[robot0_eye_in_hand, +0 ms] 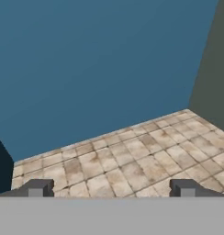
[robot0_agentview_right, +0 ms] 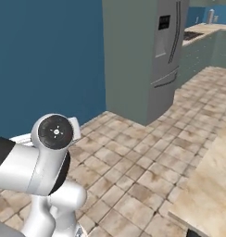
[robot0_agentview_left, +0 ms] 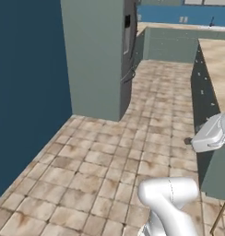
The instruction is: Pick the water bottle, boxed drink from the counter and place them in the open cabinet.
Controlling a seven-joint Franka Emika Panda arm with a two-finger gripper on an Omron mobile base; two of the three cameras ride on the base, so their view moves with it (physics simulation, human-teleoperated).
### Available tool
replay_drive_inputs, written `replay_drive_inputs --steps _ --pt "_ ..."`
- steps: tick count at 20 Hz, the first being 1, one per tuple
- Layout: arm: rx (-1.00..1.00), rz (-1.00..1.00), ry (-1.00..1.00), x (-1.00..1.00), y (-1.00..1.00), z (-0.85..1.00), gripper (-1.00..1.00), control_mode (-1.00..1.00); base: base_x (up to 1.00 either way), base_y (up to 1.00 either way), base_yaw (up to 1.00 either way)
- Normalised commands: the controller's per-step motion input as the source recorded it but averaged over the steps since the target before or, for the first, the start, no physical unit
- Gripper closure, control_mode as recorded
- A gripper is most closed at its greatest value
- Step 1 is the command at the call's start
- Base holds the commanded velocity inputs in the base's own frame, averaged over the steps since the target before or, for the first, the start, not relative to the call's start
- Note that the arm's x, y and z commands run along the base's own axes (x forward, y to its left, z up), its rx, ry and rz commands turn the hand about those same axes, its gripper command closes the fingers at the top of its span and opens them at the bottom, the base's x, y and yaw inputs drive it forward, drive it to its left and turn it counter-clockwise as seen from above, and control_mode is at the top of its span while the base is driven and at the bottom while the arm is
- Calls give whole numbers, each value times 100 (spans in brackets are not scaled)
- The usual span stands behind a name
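Note:
The water bottle, the boxed drink and the open cabinet are out of view. The counter [robot0_agentview_left: 219, 69] runs along the right as a marbled slab over dark grey-green drawer fronts, and its near corner [robot0_agentview_right: 210, 185] sits at the lower right of the right base view. In the hand view my gripper [robot0_eye_in_hand: 111, 188] is open with nothing between its two dark fingertips [robot0_eye_in_hand: 38, 188]. It faces a blue wall and tiled floor. The arm's white upper part [robot0_agentview_left: 211, 133] hangs beside the counter's front.
A tall grey-green housing [robot0_agentview_left: 93, 55] with a steel fridge [robot0_agentview_right: 168, 46] stands ahead on the tiled floor [robot0_agentview_left: 96, 166]. A blue wall [robot0_agentview_left: 26, 92] closes the left side. A far counter [robot0_agentview_left: 169, 44] runs along the back.

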Motion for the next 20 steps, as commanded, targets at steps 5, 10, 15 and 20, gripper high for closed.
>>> replay_drive_inputs --steps 5,10,15,20 --pt "0 0 0 0 0 0 -100 100 73 0 -18" --pt "0 0 0 0 0 0 -100 100 70 0 -16" --pt "0 0 0 0 0 0 -100 100 55 0 -36" --pt "0 0 0 0 0 0 -100 100 61 0 -32"
